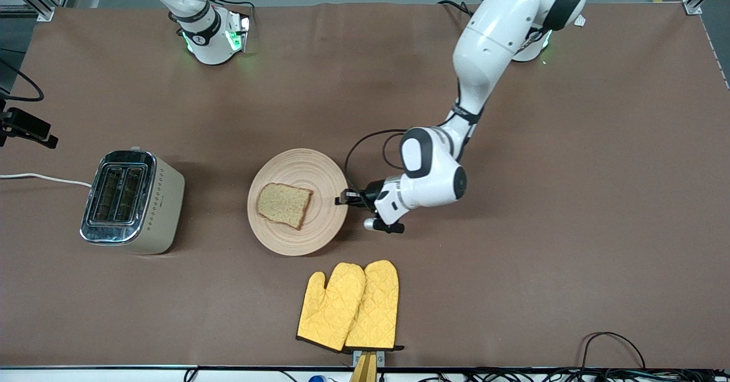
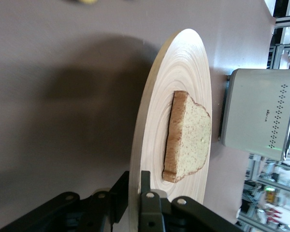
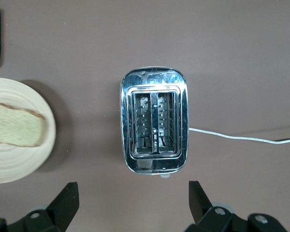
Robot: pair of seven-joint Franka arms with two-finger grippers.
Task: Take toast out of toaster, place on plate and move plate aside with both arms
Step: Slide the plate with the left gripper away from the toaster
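Note:
The round beige plate (image 1: 299, 162) is held up above mid-table with the toast (image 1: 284, 204) flat on it. My left gripper (image 1: 343, 198) is at the plate's edge toward the left arm's end. In the left wrist view the left gripper (image 2: 135, 193) has one finger above and one below the plate's rim (image 2: 183, 72), shut on it, with the toast (image 2: 191, 137) just past the fingers. My right gripper (image 3: 134, 203) is open and empty, high over the toaster (image 3: 153, 121). It is at the left edge of the front view. The plate (image 3: 19, 162) and toast (image 3: 17, 131) also show in the right wrist view.
The silver toaster (image 1: 132, 200) with empty slots stands toward the right arm's end, its white cable (image 1: 43, 178) running off the table. Yellow oven mitts (image 1: 351, 305) lie nearer the front camera than the plate, at the table's edge.

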